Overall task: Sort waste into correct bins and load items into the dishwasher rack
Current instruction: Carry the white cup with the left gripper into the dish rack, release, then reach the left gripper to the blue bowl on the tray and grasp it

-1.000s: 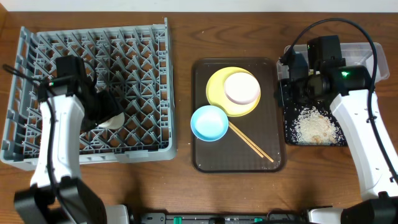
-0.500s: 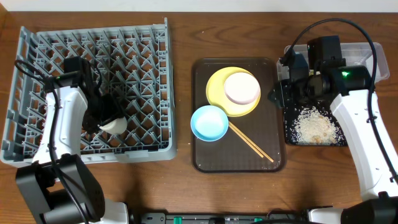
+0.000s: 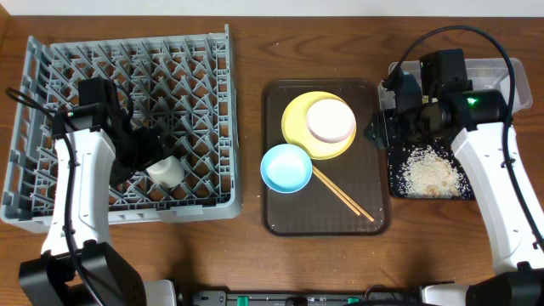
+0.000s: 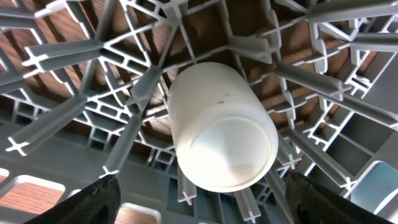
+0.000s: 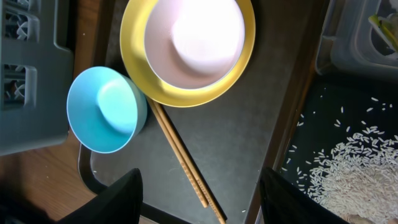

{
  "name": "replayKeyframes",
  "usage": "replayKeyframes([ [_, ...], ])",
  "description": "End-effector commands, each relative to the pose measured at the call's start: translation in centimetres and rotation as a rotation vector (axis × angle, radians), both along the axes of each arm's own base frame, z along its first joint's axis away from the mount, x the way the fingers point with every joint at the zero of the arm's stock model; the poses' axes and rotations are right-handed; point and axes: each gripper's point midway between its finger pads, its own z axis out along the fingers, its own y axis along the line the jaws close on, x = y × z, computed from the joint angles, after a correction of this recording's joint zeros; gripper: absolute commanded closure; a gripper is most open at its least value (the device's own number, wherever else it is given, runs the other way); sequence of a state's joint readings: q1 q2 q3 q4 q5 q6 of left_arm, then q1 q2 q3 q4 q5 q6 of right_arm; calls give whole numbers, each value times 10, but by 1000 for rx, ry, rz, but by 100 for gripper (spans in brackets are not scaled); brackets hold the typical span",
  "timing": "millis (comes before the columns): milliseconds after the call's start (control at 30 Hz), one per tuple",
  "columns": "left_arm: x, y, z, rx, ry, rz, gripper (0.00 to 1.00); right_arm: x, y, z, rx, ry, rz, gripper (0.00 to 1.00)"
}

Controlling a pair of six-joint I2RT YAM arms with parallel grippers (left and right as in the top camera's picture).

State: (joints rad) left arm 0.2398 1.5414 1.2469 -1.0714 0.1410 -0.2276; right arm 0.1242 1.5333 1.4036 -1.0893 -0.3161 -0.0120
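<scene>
The small white cup [image 4: 221, 127] lies on its side between the pegs in the near part of the dishwasher rack [image 3: 127, 211], with its closed bottom toward the left wrist camera. The left gripper [image 4: 199, 202] is just over it with the fingers spread wide, not touching the cup. To the right, on the brown tray [image 3: 276, 217], I see the white bowl [image 3: 331, 120] on the yellow plate [image 3: 293, 119], with the blue bowl [image 3: 286, 167] and chopsticks [image 3: 344, 197] nearer. The right gripper [image 5: 202, 196] hangs above that tray's right edge, also spread and empty. The rice [image 3: 429, 172] is in the black tray [image 3: 395, 183], far right.
</scene>
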Motion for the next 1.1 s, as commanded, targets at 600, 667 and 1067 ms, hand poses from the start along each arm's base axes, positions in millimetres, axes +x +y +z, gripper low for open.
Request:
replayKeyframes([
  [600,22,-210,44,-101,-324,-680,21,-1,2,1,-3,-1,11,42],
  [667,16,-237,34,-113,-309,-757,22,-1,2,0,-7,-1,10,44],
  [1067,-6,-318,-44,38,-219,-1013,22,0,-23,-6,-115,25,-123,48],
])
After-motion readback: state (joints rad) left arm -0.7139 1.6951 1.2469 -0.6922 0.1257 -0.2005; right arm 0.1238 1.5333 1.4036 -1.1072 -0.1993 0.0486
